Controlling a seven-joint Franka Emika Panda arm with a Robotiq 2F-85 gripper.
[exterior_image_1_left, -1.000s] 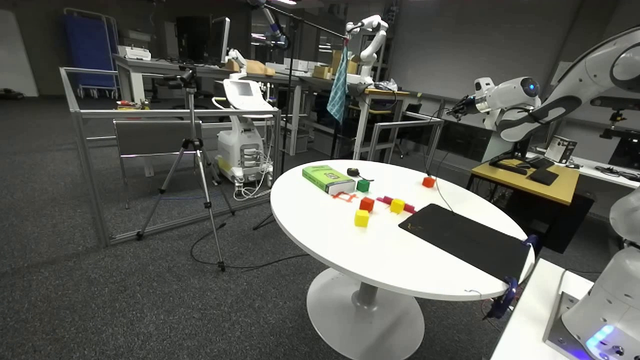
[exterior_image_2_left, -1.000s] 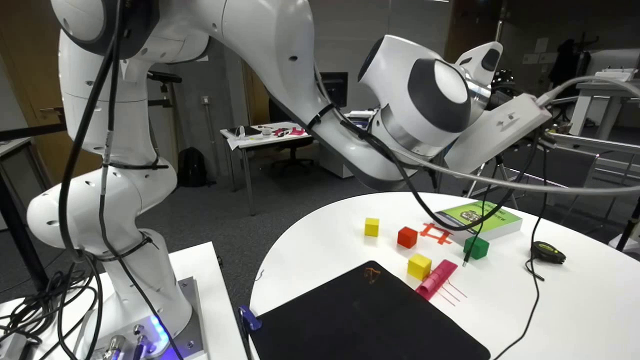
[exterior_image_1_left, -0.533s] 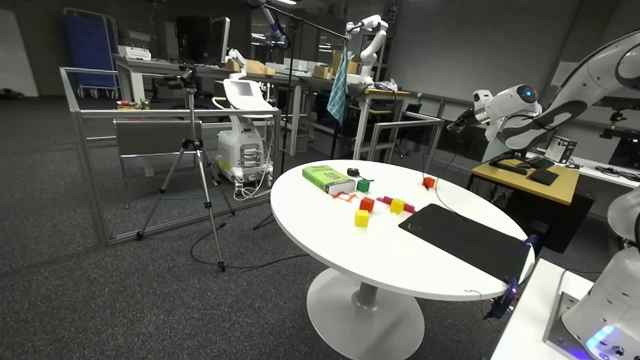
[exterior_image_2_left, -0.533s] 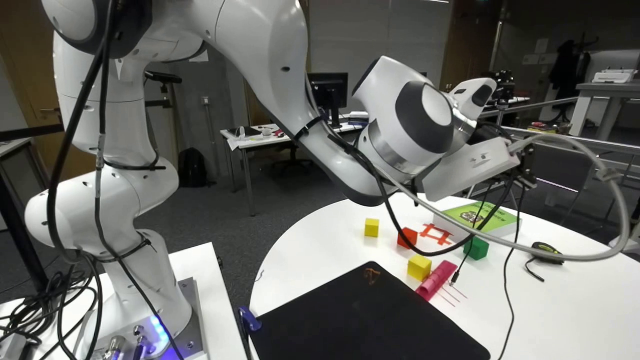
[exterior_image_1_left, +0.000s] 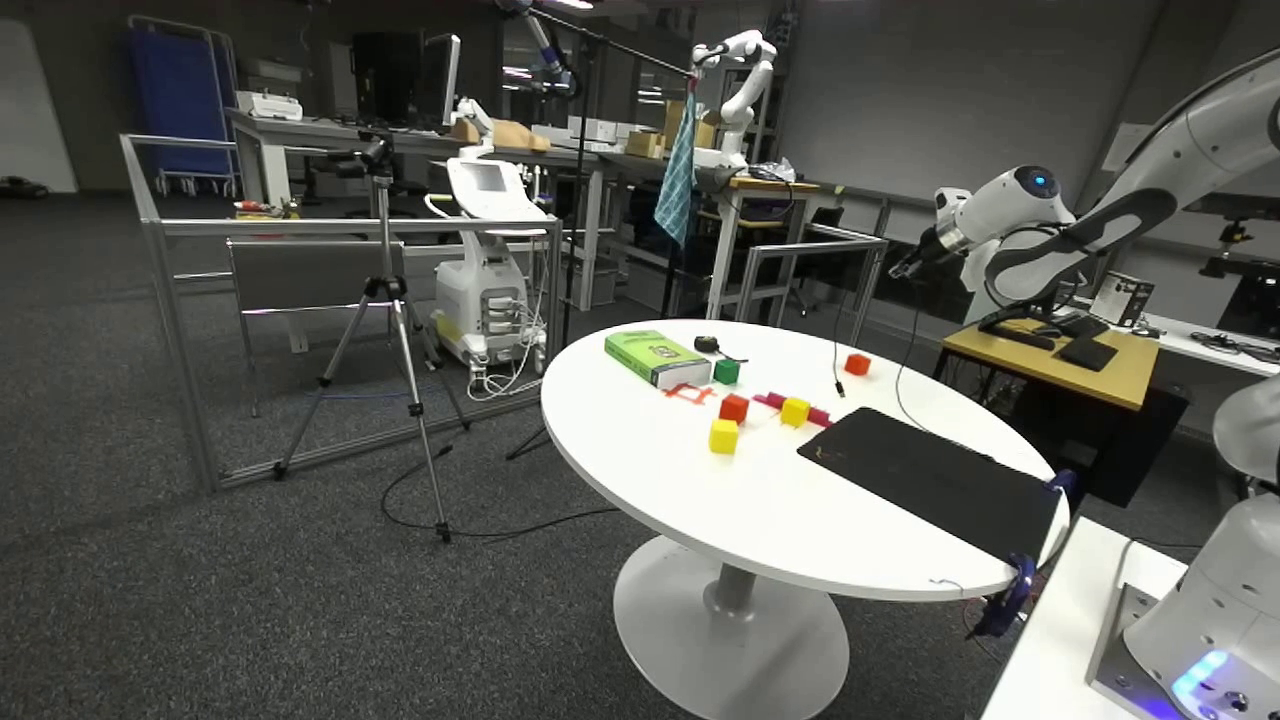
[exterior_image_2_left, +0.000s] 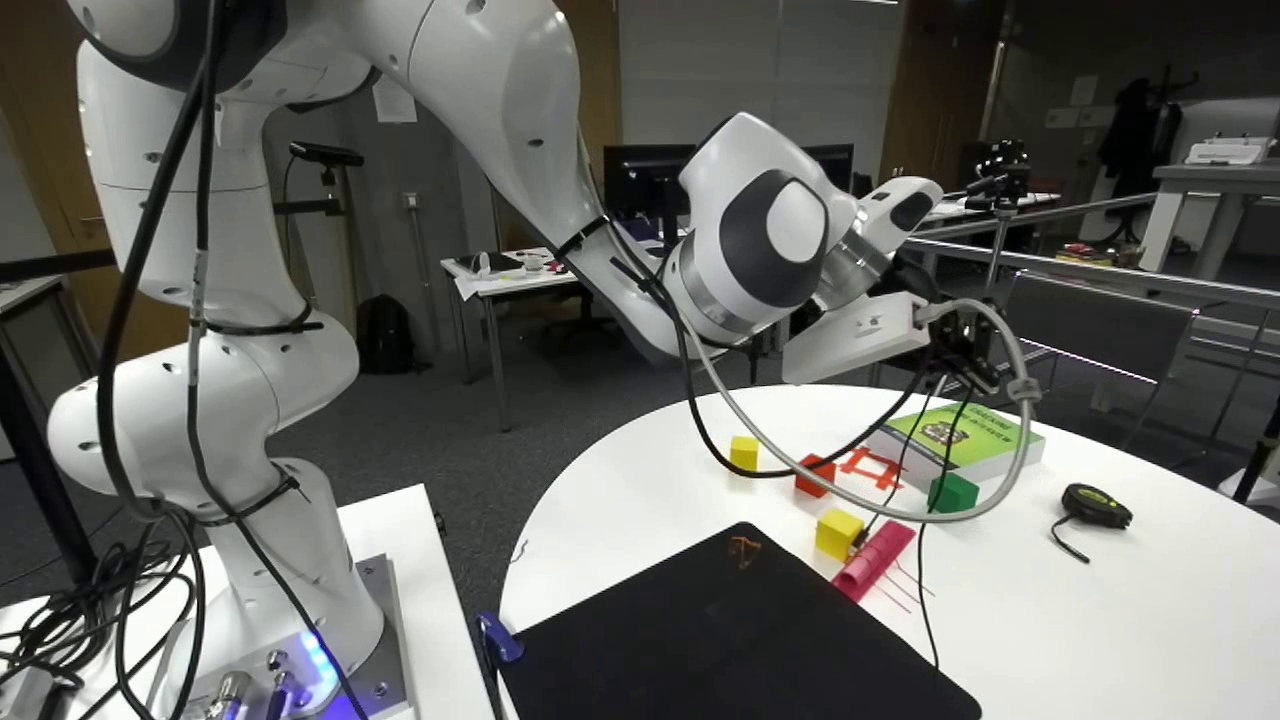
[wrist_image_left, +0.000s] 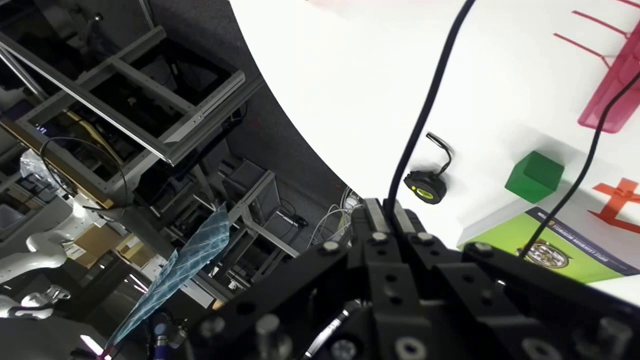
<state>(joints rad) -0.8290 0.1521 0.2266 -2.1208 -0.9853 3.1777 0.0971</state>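
Grey carpet (exterior_image_1_left: 330, 610) surrounds a round white surface (exterior_image_1_left: 650, 470), placed at centre in an exterior view. At upper right of that frame, the robot arm (exterior_image_1_left: 1030, 270) holds its end effector (wrist_image_left: 389, 210) well above the surface. As the wrist view shows, the fingertips are closed on a thin black cable (wrist_image_left: 431, 95), pinched part-way along its length. One strand runs from the tips to the top edge of the wrist frame; another crosses the green book (wrist_image_left: 510, 234) at lower right and passes beside the green cube (wrist_image_left: 535, 176). A tape measure (wrist_image_left: 426, 186) lies just right of centre. In an exterior view, the shorter strand hangs with its plug (exterior_image_2_left: 860, 541) by a yellow cube (exterior_image_2_left: 836, 533) and a pink tube (exterior_image_2_left: 880, 555); whether it touches either cannot be told. The longer strand drops toward the black mat (exterior_image_2_left: 740, 640). Technique: a firm pinch is advisable, since so thin a cable would likely slip lengthwise under a relaxed grip. Any motion is best slow, limiting swing, with height enough that neither loose end drags the cubes.
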